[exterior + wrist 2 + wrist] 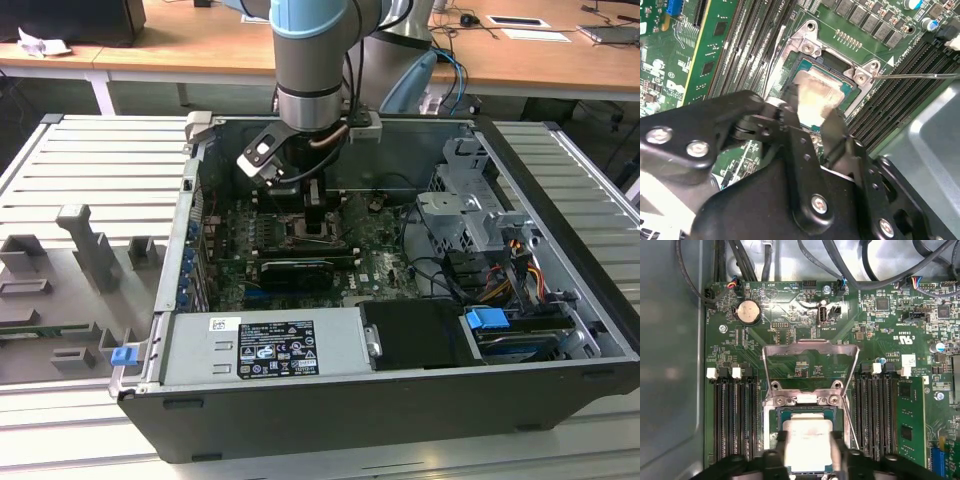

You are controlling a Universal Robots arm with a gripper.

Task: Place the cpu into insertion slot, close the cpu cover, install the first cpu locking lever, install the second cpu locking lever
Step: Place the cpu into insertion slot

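- Step one in hand, by my read: placing the chip (807,437) into the socket (805,411). Cover and lever steps not yet done.
- Not held by the gripper (810,452): fingers open above the chip. Same in the second wrist view: gripper (811,114) open above chip (816,92).
- Chip positioned at the socket (836,59), inside its metal rim. Can't tell whether touching the socket bed or just above it. Possibly a slight tilt in the second wrist view, not sure.
- Standing open: cover (810,345), hinged up at one edge of the socket, green board visible through its window.
- Swung clear: one thin lever (920,76), lying out over the memory slots (912,52).
- In the exterior view: gripper (318,215) down inside the computer case (256,416), over the middle of the motherboard (385,260).
- Needed for seating, as a judgement: chip level and square to the socket, edges lined up with the rim, no side push, straight down.
- Risk: bent contacts if the chip sits skewed.
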